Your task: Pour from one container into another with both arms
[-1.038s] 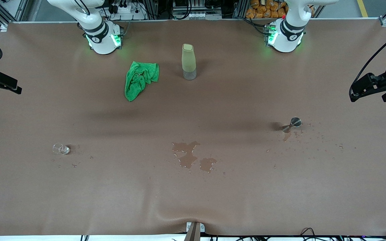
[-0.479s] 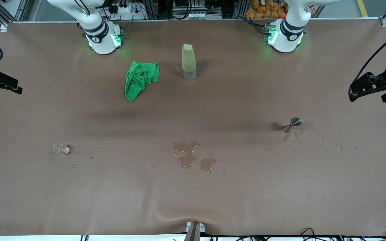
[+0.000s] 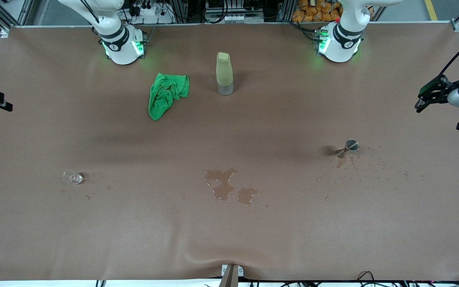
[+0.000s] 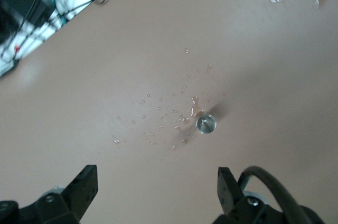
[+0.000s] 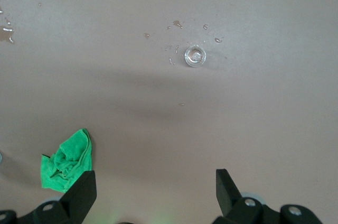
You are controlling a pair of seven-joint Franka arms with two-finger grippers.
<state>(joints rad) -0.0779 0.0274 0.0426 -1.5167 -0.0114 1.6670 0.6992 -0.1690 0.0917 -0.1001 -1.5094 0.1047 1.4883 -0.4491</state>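
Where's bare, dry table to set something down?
Dry room lies between the green cloth and the clear glass, and along the table edge nearest the front camera. Avoid the puddle mid-table and the droplets around the metal jigger.

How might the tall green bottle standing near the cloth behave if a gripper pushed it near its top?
The tall green bottle looks narrow for its height, so a high push would probably tip it. Its rounded body suggests it might then roll. Puddles nearer the camera could let things slide.
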